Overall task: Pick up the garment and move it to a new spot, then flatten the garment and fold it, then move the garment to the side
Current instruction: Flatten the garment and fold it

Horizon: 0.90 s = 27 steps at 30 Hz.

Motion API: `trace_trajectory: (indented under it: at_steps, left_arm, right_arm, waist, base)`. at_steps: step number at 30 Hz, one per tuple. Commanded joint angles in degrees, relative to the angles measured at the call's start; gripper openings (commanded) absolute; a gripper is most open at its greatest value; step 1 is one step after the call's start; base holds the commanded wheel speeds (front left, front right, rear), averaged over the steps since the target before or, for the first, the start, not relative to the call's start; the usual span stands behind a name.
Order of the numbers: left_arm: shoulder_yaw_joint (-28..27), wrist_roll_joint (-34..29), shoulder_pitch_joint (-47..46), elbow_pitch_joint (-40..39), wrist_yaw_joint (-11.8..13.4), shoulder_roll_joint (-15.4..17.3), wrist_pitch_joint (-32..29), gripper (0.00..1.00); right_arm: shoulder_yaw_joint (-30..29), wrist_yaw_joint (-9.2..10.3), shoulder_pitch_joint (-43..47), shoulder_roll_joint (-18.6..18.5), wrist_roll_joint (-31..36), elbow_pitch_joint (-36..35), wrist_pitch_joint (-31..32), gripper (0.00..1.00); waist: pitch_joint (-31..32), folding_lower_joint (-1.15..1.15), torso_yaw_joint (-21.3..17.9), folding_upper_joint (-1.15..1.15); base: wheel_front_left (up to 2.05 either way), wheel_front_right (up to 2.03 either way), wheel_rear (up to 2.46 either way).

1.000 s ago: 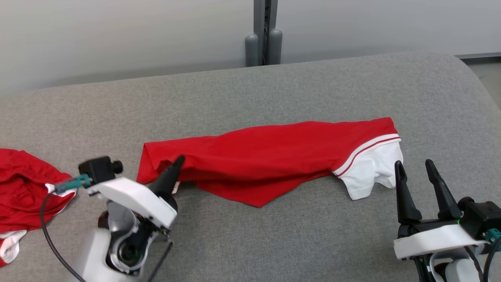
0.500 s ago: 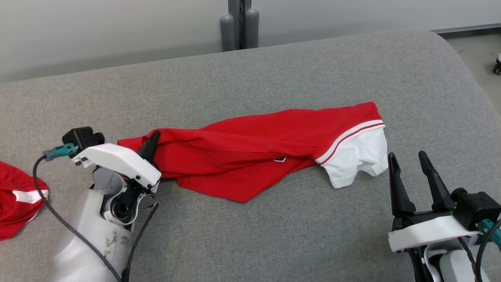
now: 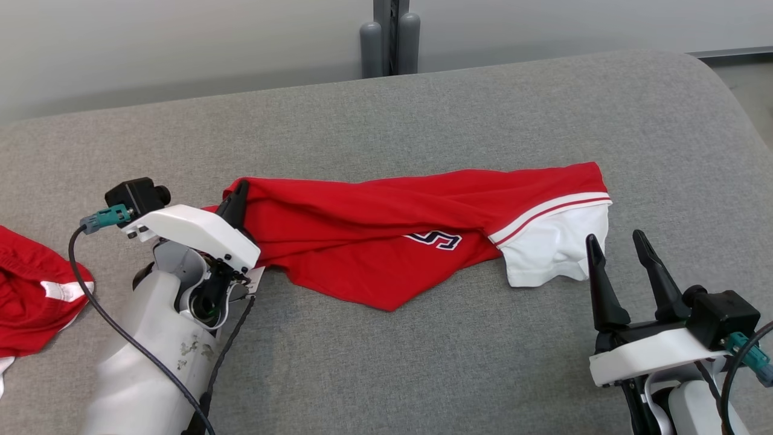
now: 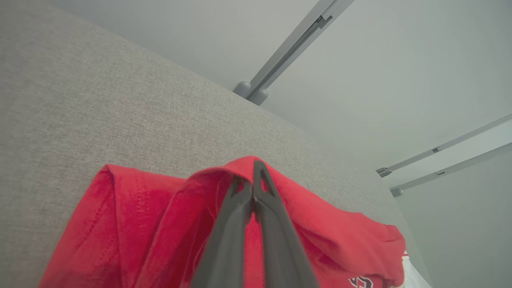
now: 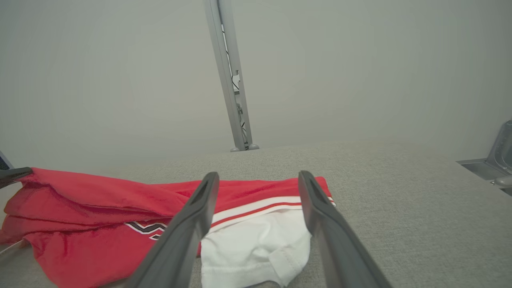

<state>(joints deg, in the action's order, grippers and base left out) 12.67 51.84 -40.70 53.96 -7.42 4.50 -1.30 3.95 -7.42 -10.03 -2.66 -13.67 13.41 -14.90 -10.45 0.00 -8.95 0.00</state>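
In the head view, the garment [image 3: 386, 241], a red shirt with a white sleeve [image 3: 543, 257], lies stretched in a long, rumpled band across the grey padded surface [image 3: 423, 362]. The left gripper [image 3: 237, 198] is at the left end of the garment, and its fingers are pressed together on a pinch of the red cloth. This looks like a grip for dragging or lifting that end, so the garment seems to be being arranged where it lies and the flattening is not yet done. The right gripper [image 3: 616, 254] stands just beside the white sleeve at the right end of the garment with its fingers spread wide and empty, probably ready to take that end. A second red cloth [image 3: 33, 296] lies well apart from the garment, beyond its left end, and a grey post [image 3: 391, 36] rises behind the garment; neither seems to be in the way. In the left wrist view, the two dark fingers meet at their tips, and the red cloth rises in a raised fold around them. In the right wrist view, the open fingers frame the white sleeve and the striped band above it. Nothing lies between the fingers and the sleeve, and the cloth there is creased and bunched.
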Motion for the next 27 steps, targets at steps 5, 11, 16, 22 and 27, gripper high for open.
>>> trace_trajectory:
  at_steps: [5, 11, 16, 22, 27]
  left_arm:
    - [3.23, 3.18, -0.57, -0.58, -0.13, 0.04, 0.42, 1.00]
    - [7.75, 4.73, 1.80, -3.23, -0.13, 1.85, 2.90, 1.00]
    - [10.82, 3.80, 4.31, -5.03, -0.13, 4.45, 7.41, 1.00]
    - [12.85, 1.67, 9.01, -8.45, -0.14, 7.81, 13.65, 1.00]
    - [10.89, -3.25, 14.45, -15.84, 2.73, 10.48, 16.48, 1.00]
  right_arm:
    - [-0.37, -0.13, -0.25, -0.41, 0.36, 0.22, -0.18, 1.00]
    - [-0.54, -0.13, 0.05, -0.41, 0.08, 0.77, -0.18, 1.00]
    - [-0.88, -0.13, 0.71, -0.42, -0.28, 0.90, -0.18, 1.00]
    - [-2.14, -0.13, 1.56, -0.42, -0.31, 0.24, -0.18, 1.00]
    - [-3.13, -0.13, 2.73, -0.42, -0.30, -1.11, -0.18, 1.00]
  waist:
    - [0.34, 0.00, 0.64, 0.00]
    - [1.29, 0.00, 1.56, 0.00]
    - [2.26, 0.00, 2.17, 0.00]
    - [3.44, 0.00, 3.20, 0.00]
    - [4.38, 0.00, 4.56, 0.00]
  base:
    - [0.00, 0.00, 0.00]
    - [0.00, 0.00, 0.00]
    - [0.00, 0.00, 0.00]
    - [0.00, 0.00, 0.00]
    - [0.00, 0.00, 0.00]
